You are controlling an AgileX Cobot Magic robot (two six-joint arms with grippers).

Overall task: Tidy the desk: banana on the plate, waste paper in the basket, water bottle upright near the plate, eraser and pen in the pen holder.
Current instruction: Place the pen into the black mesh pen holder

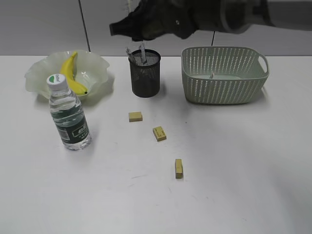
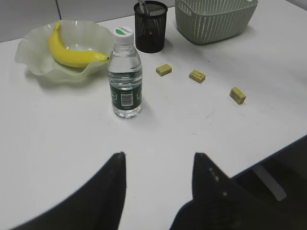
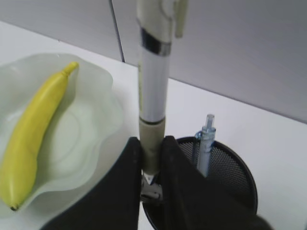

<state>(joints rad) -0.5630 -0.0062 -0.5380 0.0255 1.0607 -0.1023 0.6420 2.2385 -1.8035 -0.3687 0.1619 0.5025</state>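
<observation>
1. Presently your right end effector (image 3: 152, 160) pinches the pen (image 3: 154, 81) upright over the pen holder (image 1: 145, 72) at the surface's far edge, aligned for dropping.
2. Your left end effector (image 2: 158, 163) stands spread, empty.

The pen (image 3: 154, 72) runs off the top edge above the pen holder (image 3: 230, 177), whose base is cut off below. The right gripper (image 3: 150, 163) hides the pen's tip. The basket's (image 2: 216, 19) far rim is cropped.
</observation>
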